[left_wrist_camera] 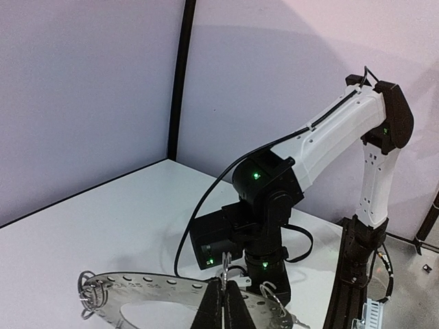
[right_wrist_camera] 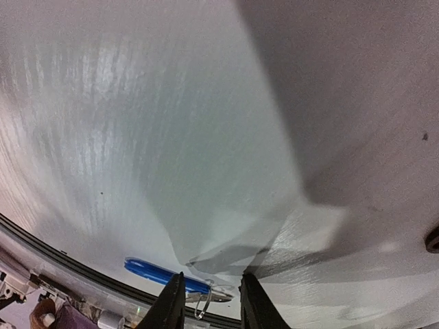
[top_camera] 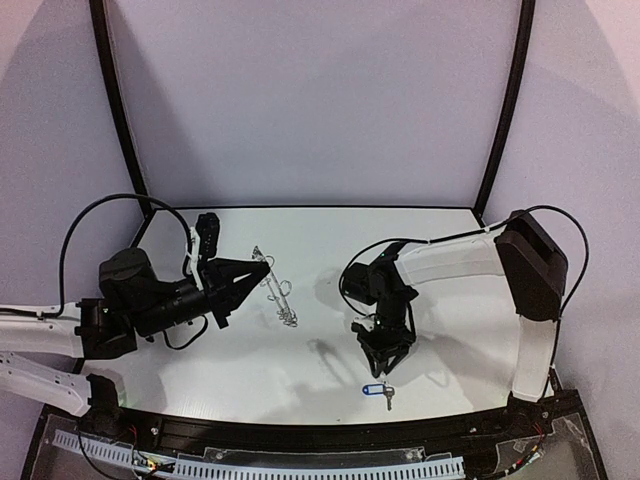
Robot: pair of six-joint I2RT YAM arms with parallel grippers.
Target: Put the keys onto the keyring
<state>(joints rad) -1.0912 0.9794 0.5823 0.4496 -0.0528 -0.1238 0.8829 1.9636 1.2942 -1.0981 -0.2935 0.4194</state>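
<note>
Silvery and fringed with wire loops, the keyring [left_wrist_camera: 147,293] is clenched at its rim by the left gripper [left_wrist_camera: 223,296]. No key is seen hung on it, so the threading is judged wholly undone. The blue-tagged key [right_wrist_camera: 159,272] lies on the table [top_camera: 460,340], well right of the keyring and nearer the arm bases. The right gripper [right_wrist_camera: 209,305] is set over it, jaws narrowly apart about its wire loop, nothing visibly pinched. A second key cannot be made out.
</note>
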